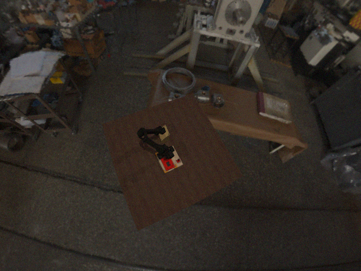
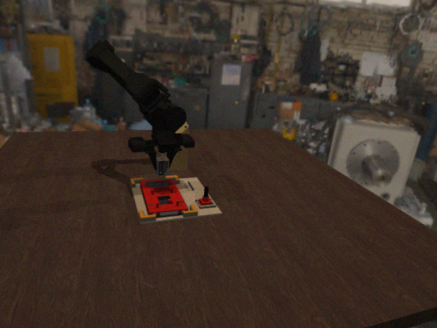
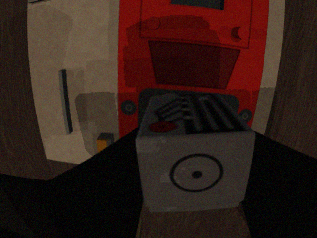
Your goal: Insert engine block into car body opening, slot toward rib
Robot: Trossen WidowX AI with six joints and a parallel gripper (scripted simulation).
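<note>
The grey engine block (image 2: 162,165) (image 3: 196,190) is held upright between the fingers of my gripper (image 2: 162,168) (image 3: 187,132), which is shut on it. In the wrist view its top shows dark slots and a red oval, and its near side a ringed circle. The block hangs above the end of the red car body (image 1: 168,165) (image 2: 146,197) (image 3: 133,64) that has a dark grey panel (image 2: 158,183), clear of the body in the exterior view. A dark square opening (image 2: 164,199) (image 3: 198,4) is in the middle of the body. The rib cannot be made out.
The body sits among orange corner brackets (image 2: 147,216) (image 3: 102,144) on a beige board (image 1: 176,163) (image 2: 209,212) (image 3: 47,99). A black stick on a red base (image 2: 205,199) stands at the board's side. A thin dark bar (image 2: 190,186) (image 3: 65,101) lies beside the body.
</note>
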